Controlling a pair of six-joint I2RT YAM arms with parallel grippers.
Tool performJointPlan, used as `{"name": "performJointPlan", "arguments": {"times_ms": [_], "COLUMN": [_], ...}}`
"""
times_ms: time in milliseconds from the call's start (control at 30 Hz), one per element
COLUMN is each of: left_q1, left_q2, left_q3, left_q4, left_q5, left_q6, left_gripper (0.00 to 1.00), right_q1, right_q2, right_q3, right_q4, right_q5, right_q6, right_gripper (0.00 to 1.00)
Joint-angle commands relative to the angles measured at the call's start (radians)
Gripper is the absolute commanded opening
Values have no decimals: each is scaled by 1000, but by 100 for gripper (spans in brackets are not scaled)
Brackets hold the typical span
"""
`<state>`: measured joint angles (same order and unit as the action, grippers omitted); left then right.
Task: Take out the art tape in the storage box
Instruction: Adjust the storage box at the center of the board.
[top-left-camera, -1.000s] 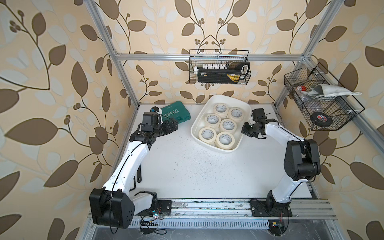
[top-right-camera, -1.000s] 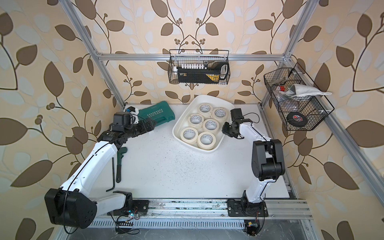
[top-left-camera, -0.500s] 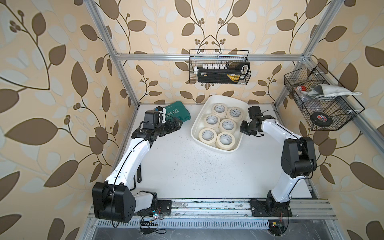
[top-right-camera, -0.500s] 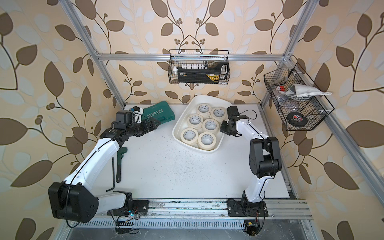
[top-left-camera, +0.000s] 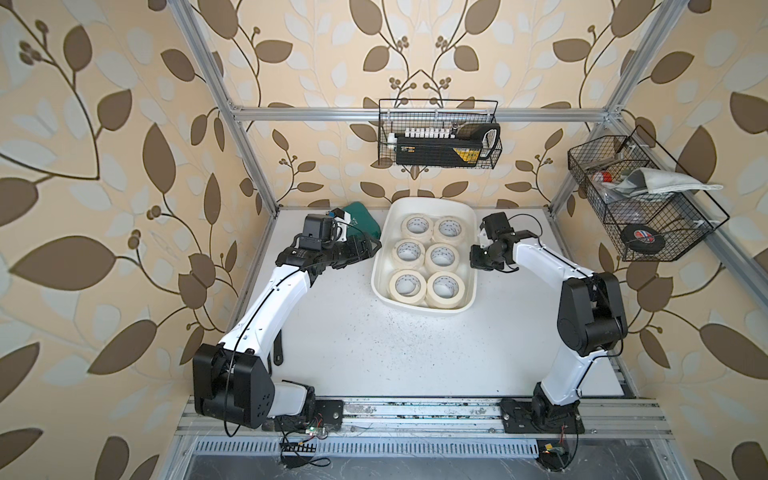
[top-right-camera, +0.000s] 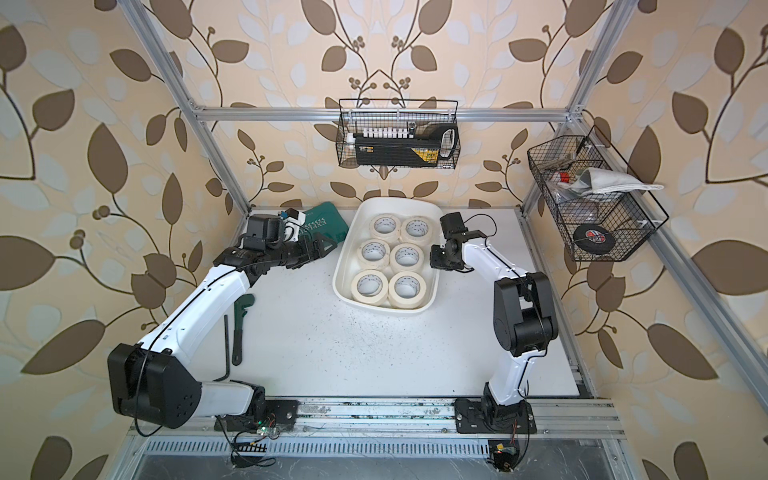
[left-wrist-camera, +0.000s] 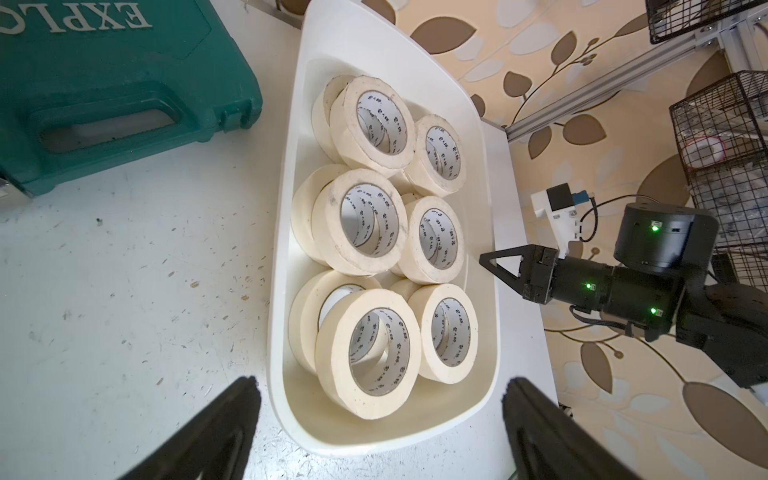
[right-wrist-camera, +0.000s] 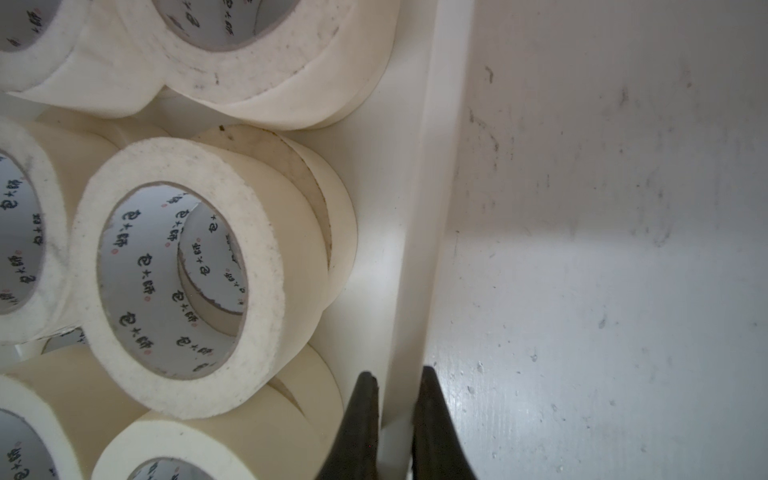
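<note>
The storage box (top-left-camera: 428, 202) (top-right-camera: 395, 201) is a white oblong tub at the back middle of the table. Several cream art tape rolls (top-left-camera: 429, 257) (top-right-camera: 355, 286) lie in it in two rows, stacked on others, as the left wrist view (left-wrist-camera: 332, 357) and right wrist view (right-wrist-camera: 266, 270) show. My right gripper (top-left-camera: 473, 257) (top-right-camera: 433, 255) (right-wrist-camera: 397, 376) is shut on the box's right rim (right-wrist-camera: 436, 166), one finger inside and one outside. My left gripper (top-left-camera: 371, 246) (top-right-camera: 326, 245) (left-wrist-camera: 381, 382) stands open just off the box's left wall (left-wrist-camera: 286, 232), holding nothing.
A green tool case (top-left-camera: 361, 218) (left-wrist-camera: 104, 83) lies at the back left, beside my left wrist. Black wire baskets hang on the back wall (top-left-camera: 440, 141) and right wall (top-left-camera: 640, 203); the right one holds a black tape roll (top-left-camera: 638, 237). A wrench (top-right-camera: 239, 328) and hex key (top-right-camera: 226, 349) lie at the left.
The right gripper, shut on the rim, has shifted left and turned the box straighter. The left gripper has moved right, closer to the box's left wall.
</note>
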<state>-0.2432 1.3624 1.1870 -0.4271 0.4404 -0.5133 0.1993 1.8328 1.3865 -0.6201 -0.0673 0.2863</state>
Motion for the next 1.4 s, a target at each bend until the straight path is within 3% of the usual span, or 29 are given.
{"name": "performJointPlan", "arguments": {"times_ms": [0,267,633,700,900,1067,1167,1233,1367], "left_q1": [-1,-1,-1,-1,-1,-1,-1,-1,1], "left_q2": [20,50,58,60,58,61,57,62,72], "left_q3": [38,79,80,83,85,89,81,89,115], "left_q4": [-33,-74,-85,-90,-98,-107,-95,-108,-160], "left_q5": [27,26,-15,-16,-22,-15,15,10,-41], "left_q6": [32,42,34,35,39,50,59,64,79], "left_gripper": [94,94,95,95,95,97,99,99,99], "right_q1": [17,7,4,2,3,13,55,90,155], "right_q2": [17,73,-27,-38,-106,-141,-141,-128,-51], "right_q3": [51,128,14,8,24,108,147,149,223], "right_q4": [-34,-31,59,66,56,-11,-47,-27,-54], "right_q5": [-45,-87,-62,-68,-94,-165,-136,-176,-139], "right_q6": [-209,-148,47,62,67,69,128,159,198], "right_gripper": [0,0,0,32,52,56,56,56,56]}}
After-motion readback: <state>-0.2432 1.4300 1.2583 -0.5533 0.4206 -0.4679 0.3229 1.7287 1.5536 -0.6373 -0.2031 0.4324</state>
